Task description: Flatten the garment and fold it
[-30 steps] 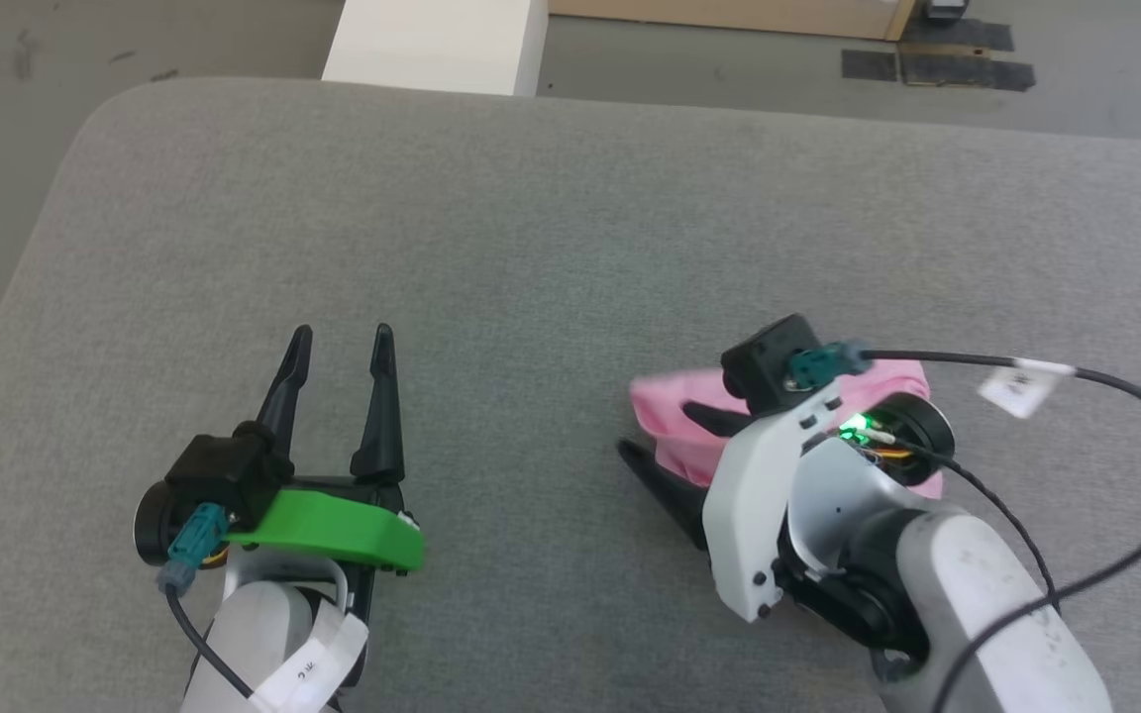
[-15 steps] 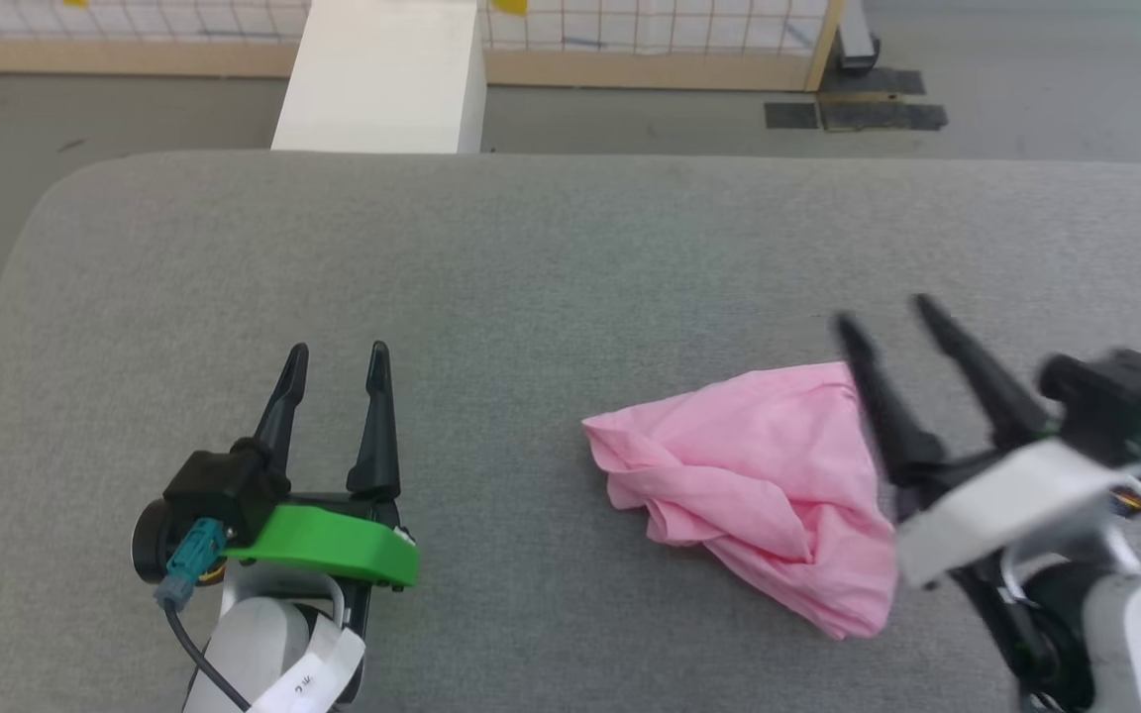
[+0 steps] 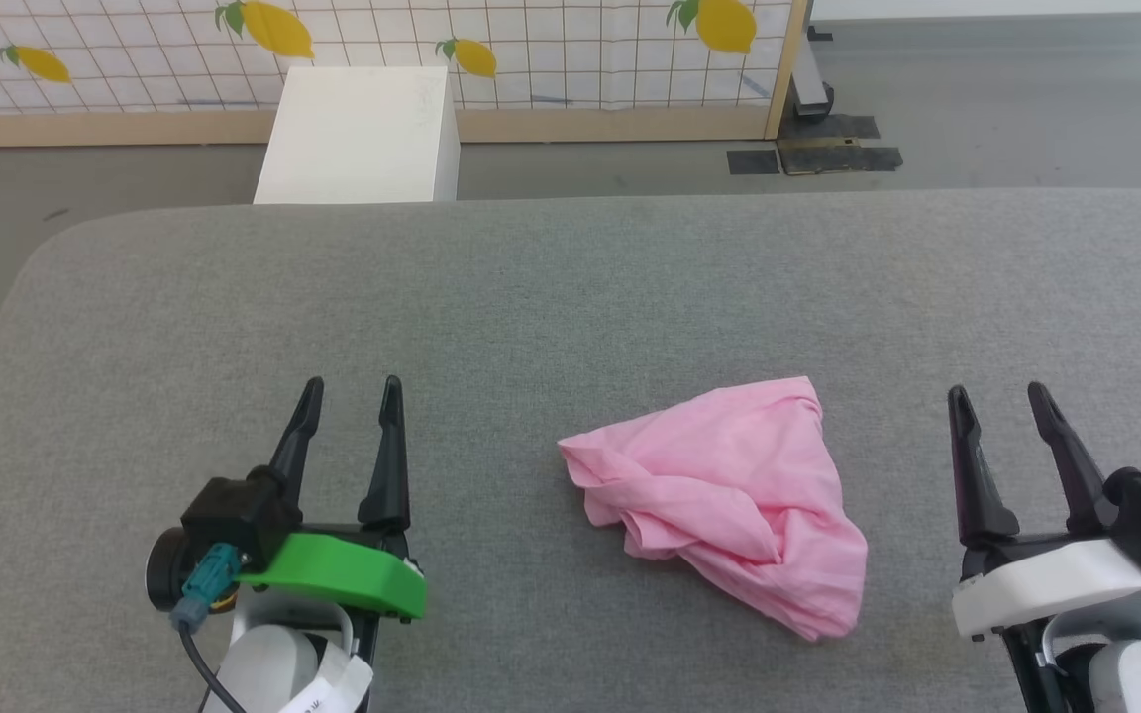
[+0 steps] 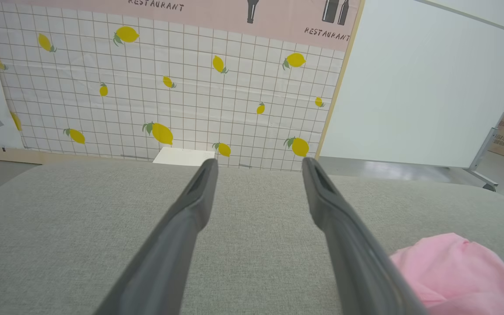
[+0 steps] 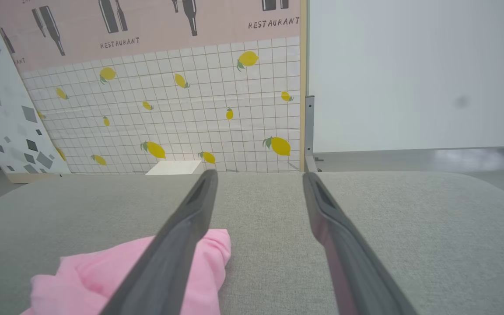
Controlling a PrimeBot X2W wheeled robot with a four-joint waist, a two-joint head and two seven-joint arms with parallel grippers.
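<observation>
The garment (image 3: 729,500) is a crumpled pink cloth heap lying on the grey padded table (image 3: 570,287), a little right of centre. My left gripper (image 3: 350,389) rests open at the lower left, well to the left of the cloth, with nothing between its fingers. My right gripper (image 3: 998,396) is open at the lower right, just right of the cloth and apart from it. In the left wrist view the garment (image 4: 462,271) shows at the lower right, beside the open left gripper (image 4: 257,162). In the right wrist view the garment (image 5: 116,275) lies lower left, partly behind one finger of the right gripper (image 5: 258,175).
A white box (image 3: 358,134) stands on the floor beyond the table's far edge. Behind it runs a tiled lemon-print panel (image 3: 363,50) with a wooden frame. The table's rounded left corner (image 3: 46,267) drops to grey floor.
My right gripper has let go of the garment, swung off it to the right and turned fingers forward. The cloth now lies uncovered in a heap. The head camera has tilted up. The left gripper has stayed put.
</observation>
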